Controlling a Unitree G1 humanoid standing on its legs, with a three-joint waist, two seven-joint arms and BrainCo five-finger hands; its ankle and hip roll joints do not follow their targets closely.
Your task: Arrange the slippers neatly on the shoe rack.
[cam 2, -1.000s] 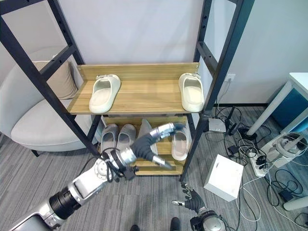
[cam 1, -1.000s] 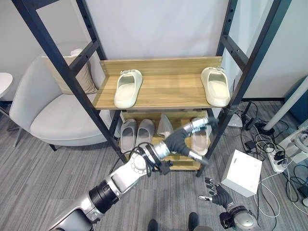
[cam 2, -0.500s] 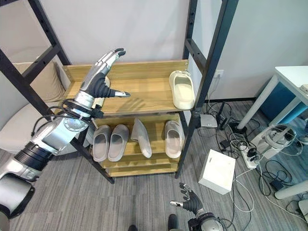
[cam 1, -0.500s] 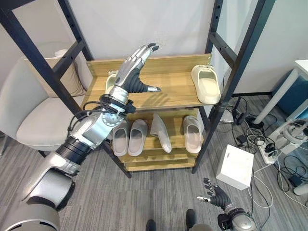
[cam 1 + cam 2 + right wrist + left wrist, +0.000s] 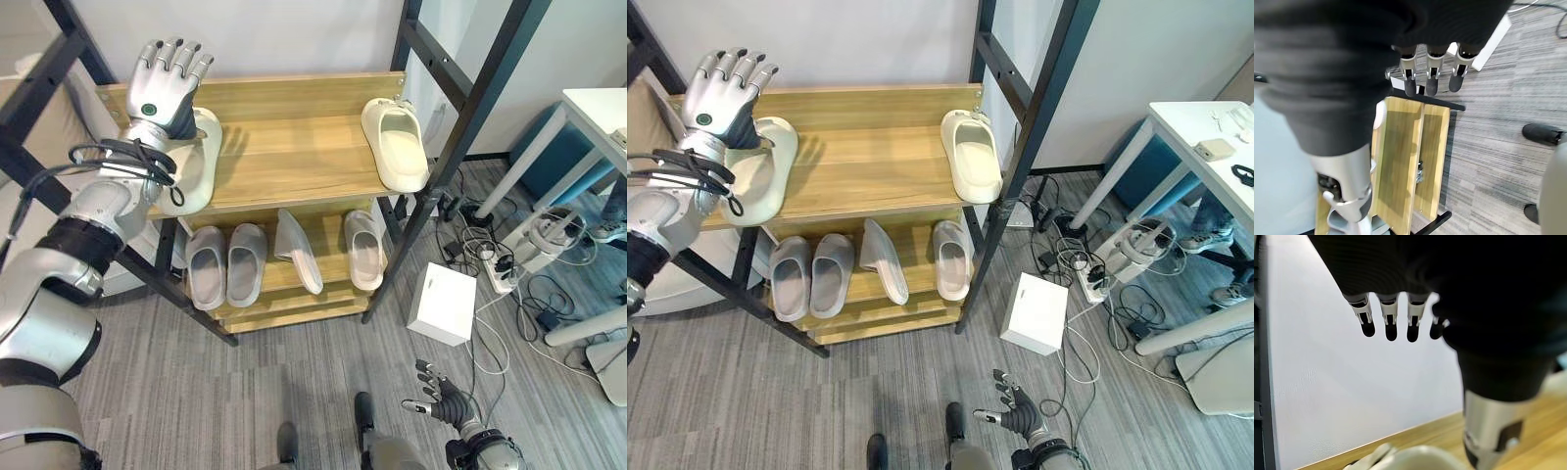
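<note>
Left robot hand (image 5: pixel 167 83) spread wide, empty, above cream slipper (image 5: pixel 193 166) on shoe rack (image 5: pixel 294 162).

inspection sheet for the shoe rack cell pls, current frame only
Surface: wooden shoe rack, three shelves in a dark frame.
Job's things: cream slipper at the top shelf's right end, another cream slipper at its left end; middle shelf has a grey pair, one tipped grey slipper, one flat grey slipper.
Clutter: white box on the floor.
Hands: left hand open above the left cream slipper; right hand open, low near the floor.
Cables: power strip and wires, right.
Surroundings: armchair, white desk.
</note>
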